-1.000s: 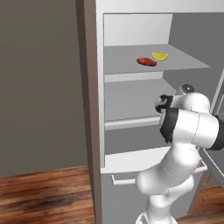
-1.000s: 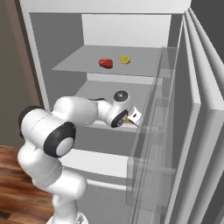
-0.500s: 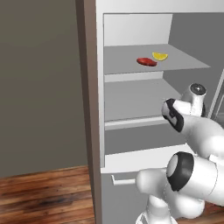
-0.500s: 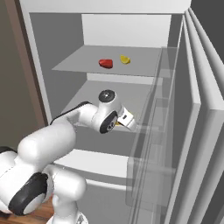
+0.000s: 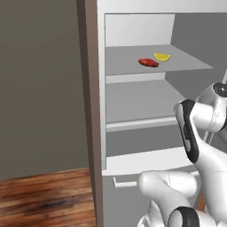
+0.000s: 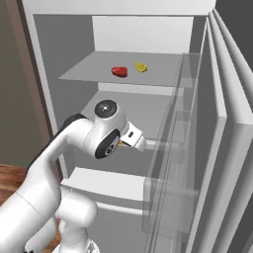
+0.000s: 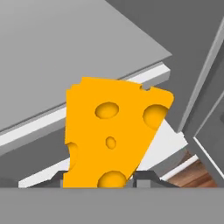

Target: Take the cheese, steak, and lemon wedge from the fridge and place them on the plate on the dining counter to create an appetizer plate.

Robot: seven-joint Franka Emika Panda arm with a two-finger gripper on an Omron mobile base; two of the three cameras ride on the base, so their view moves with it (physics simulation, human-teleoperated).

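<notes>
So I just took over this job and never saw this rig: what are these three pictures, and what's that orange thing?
A white robot arm works at an open fridge. Two pictures come from cameras on its base, behind it to left and right; the third looks along the end effector. The orange thing filling that view is the cheese, gripped between the fingertips, so it is held. A sliver of it shows under the wrist in the right base view. On the top shelf lie the red steak and, beside it, the yellow lemon wedge, both yet to be fetched.
</notes>
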